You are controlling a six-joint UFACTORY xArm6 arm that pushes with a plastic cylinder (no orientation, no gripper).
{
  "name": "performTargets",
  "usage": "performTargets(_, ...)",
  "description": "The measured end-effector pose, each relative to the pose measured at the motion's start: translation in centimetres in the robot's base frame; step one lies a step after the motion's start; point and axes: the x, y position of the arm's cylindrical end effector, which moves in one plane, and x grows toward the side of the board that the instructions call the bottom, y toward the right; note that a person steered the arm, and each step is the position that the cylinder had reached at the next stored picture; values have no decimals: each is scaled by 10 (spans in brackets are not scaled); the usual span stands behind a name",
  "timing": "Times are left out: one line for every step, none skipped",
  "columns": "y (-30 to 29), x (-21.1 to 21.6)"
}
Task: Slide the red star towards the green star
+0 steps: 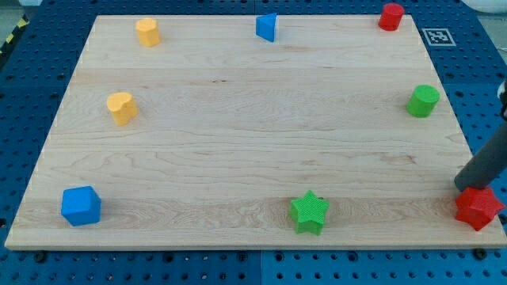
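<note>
No pincer here, only my tip (466, 187), touching the red star (478, 207) from above at the board's (238, 119) lower right corner; green star (309, 212) lies well apart leftward.

View count: one camera view only; no second view to share.
Position: above the board's (238, 142) bottom edge, raised.
Facing: down and toward the top edge; side edges converge upward.
Range: moderate; all four edges framed, bottom corners almost at the frame's edges.
</note>
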Motion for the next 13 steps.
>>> performTargets(0,-1)
performTargets(9,-34)
performTargets(76,-35)
performTargets(75,-35)
performTargets(75,-4)
performTargets(62,39)
performTargets(53,58)
performTargets(15,53)
performTargets(-2,32)
performTargets(11,34)
performTargets(32,33)
performTargets(16,11)
performTargets(4,-4)
